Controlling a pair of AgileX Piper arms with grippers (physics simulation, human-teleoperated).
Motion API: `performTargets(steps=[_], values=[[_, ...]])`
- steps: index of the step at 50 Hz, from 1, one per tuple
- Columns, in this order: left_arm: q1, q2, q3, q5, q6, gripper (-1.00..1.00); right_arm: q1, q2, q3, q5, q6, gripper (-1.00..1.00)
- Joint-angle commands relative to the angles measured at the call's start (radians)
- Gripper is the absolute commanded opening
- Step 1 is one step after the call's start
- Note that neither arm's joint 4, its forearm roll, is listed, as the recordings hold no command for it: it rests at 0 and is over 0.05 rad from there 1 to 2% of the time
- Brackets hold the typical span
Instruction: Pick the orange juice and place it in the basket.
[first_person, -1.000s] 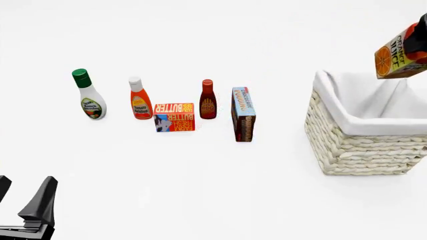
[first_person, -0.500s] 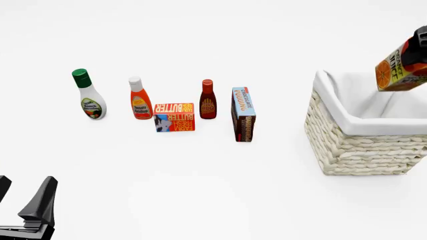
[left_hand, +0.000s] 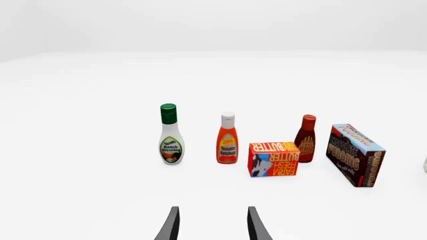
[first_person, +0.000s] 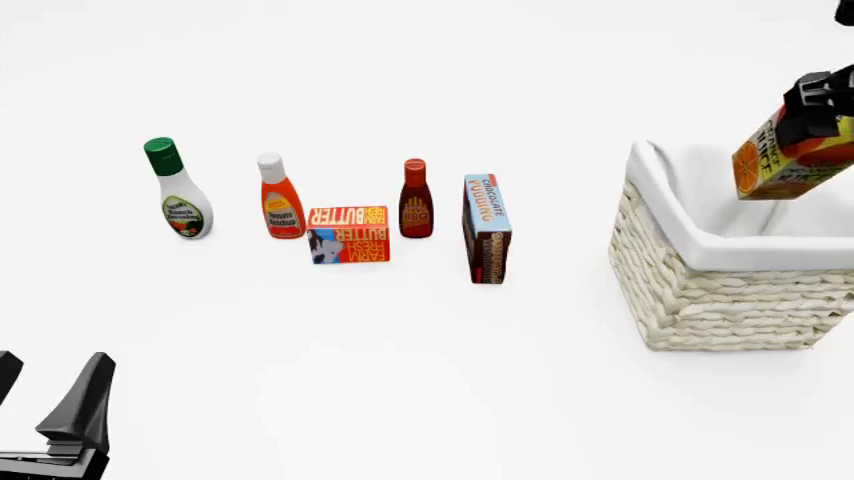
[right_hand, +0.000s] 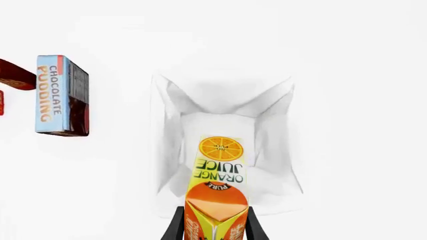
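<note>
One carton, the orange juice (first_person: 790, 152), hangs tilted in the air over the basket (first_person: 694, 290), its lower end above the white cloth lining. The right gripper (right_hand: 214, 225) has it clenched near the gabled top, one dark finger on each side, and the carton's base points down into the basket's open mouth in the right wrist view.

Well to the left of the basket, five groceries stand in a loose row on the white table (first_person: 427, 380): the chocolate pudding box (first_person: 487, 229) nearest the basket, then a BBQ sauce bottle (first_person: 415, 198), a butter box (first_person: 348, 234) just in front, a ketchup bottle (first_person: 280, 196), and a ranch dressing bottle (first_person: 175, 188) at the far left.

The left gripper (left_hand: 212, 225) sits low at the near left, its fingers parted with nothing between them.
</note>
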Motion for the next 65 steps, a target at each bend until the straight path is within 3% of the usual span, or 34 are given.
performTargets(steps=[1, 6, 19, 35, 65], values=[[0.000, 0.000, 0.000, 0.000, 0.000, 1.00, 0.000, 0.047, -0.023, 0.000, 0.024, -1.00], [0.000, 0.000, 0.000, 0.000, 0.000, 1.00, 0.019, 0.070, -0.031, 0.000, 0.046, -1.00], [0.000, 0.000, 0.000, 0.000, 0.000, 1.00, -0.031, 0.098, -0.056, 0.000, 0.006, -1.00], [0.000, 0.000, 0.000, 0.000, 0.000, 1.00, -0.006, 0.181, -0.096, 0.000, 0.030, -1.00], [0.000, 0.000, 0.000, 0.000, 0.000, 1.00, -0.027, 0.228, -0.056, 0.000, 0.039, -1.00]])
